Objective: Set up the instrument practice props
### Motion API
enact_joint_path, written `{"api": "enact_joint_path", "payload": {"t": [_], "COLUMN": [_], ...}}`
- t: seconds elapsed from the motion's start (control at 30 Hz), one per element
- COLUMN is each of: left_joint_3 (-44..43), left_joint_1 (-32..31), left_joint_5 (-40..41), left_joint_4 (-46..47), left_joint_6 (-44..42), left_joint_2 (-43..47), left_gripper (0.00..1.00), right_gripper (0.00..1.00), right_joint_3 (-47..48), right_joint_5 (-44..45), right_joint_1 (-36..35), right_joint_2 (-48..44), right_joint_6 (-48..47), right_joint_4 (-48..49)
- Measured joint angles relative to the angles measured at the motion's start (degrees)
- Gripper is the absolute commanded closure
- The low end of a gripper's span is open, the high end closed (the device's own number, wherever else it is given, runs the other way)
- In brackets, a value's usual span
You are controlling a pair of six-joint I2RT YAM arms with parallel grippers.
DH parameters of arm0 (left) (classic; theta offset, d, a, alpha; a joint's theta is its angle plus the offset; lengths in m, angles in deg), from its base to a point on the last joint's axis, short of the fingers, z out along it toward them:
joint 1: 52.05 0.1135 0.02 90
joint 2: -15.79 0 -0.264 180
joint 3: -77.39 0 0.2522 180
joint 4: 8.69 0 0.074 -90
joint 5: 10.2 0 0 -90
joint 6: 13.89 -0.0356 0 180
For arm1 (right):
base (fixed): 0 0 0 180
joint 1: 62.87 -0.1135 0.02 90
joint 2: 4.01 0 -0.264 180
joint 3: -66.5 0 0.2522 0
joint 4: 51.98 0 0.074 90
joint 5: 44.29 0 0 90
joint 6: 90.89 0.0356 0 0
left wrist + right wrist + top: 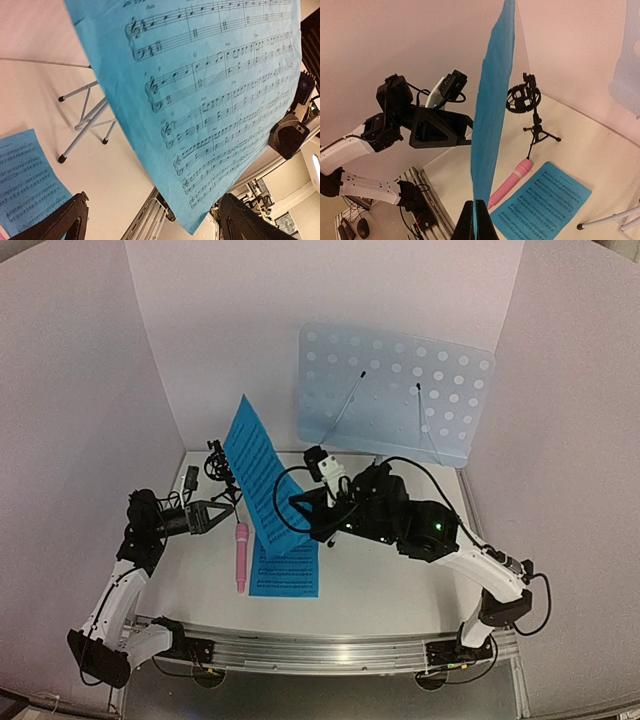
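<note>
**Right claw pinching sheet, left claw released**

Right claw (475, 212): jaws clenched on the right side edge of the held sheet (492, 100), near its lower corner. This is thin bright blue paper with printed staves. It stands on edge, nearly upright, with its long axis rising from the pinch and leaning toward the far-left.

Left claw (152, 210): black fingers spread wide, gripping nothing, facing the printed side of the held sheet.

Flat sheet (545, 200): same blue paper, lying face-up on the white table (380, 580).

Pink microphone (241, 555): smooth rod lying just beside the flat sheet's left edge. Its long axis runs near-to-far, and its far end is near the mic holder (532, 117), a black tripod with a ring mount, standing upright.

Music stand (395, 390): pale blue perforated panel at the far right, on thin silver legs (85, 120).
</note>
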Motion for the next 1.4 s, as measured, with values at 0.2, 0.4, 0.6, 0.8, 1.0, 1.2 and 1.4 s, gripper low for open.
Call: {"api": "enact_joint_path", "payload": {"t": [0.2,0.4,0.6,0.8,1.0,1.2,1.4], "left_joint_3": [-6.6,-13.5,-17.4,-21.1,-22.0,-23.4,-36.1], "left_joint_1": [-0.1,-3.5,-8.2,-8.0,-7.5,-6.9,-5.7], "left_joint_5": [-1.3,-1.4,-1.5,-1.7,-1.6,-1.8,-3.8], "left_joint_4": [15.0,26.6,29.0,32.1,34.3,33.3,19.2], "left_joint_6": [6.5,12.1,14.1,17.1,18.8,18.6,8.9], "left_joint_2": [-7.1,-15.6,-20.2,-22.8,-22.8,-22.8,-25.3], "left_gripper": [0.04,0.03,0.16,0.52,0.95,1.00,1.00], "right_gripper": [1.00,1.00,1.00,1.00,1.00,1.00,0.59], "right_joint_3": [-2.1,-7.1,-8.8,-10.0,-11.8,-14.1,-19.0], "right_joint_5": [2.5,3.4,4.0,5.2,6.5,8.7,12.3], "right_joint_1": [0.0,0.0,0.0,0.4,1.6,2.2,2.3], "right_joint_2": [-2.8,-5.1,-5.8,-6.2,-6.6,-6.9,-8.8], "right_joint_6": [-3.4,-7.4,-10.4,-11.4,-11.2,-10.6,-10.0], "right_joint_4": [8.6,18.1,22.5,24.4,25.6,26.8,28.7]}}
